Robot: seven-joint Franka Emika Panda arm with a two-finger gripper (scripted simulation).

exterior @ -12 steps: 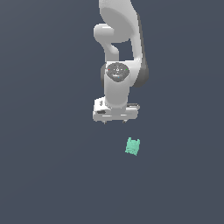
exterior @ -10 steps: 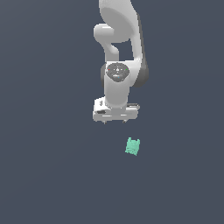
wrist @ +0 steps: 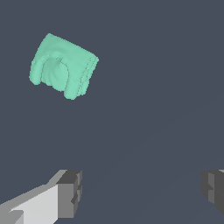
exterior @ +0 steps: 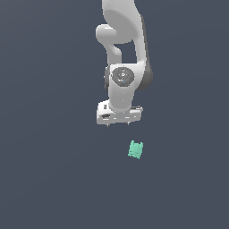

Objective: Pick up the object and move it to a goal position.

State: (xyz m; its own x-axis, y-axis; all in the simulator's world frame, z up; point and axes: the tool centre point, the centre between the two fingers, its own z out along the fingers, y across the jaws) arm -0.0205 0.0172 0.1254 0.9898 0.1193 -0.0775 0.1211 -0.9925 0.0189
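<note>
I find nothing done yet — gripper (exterior: 118, 124) spread and empty, the object (exterior: 135, 150) lying apart beyond it — pickup and transfer remain.

My arm (exterior: 120, 40) runs off the exterior view's upper edge; in the wrist view my fingers (wrist: 68, 194) are cut by the frame
</note>
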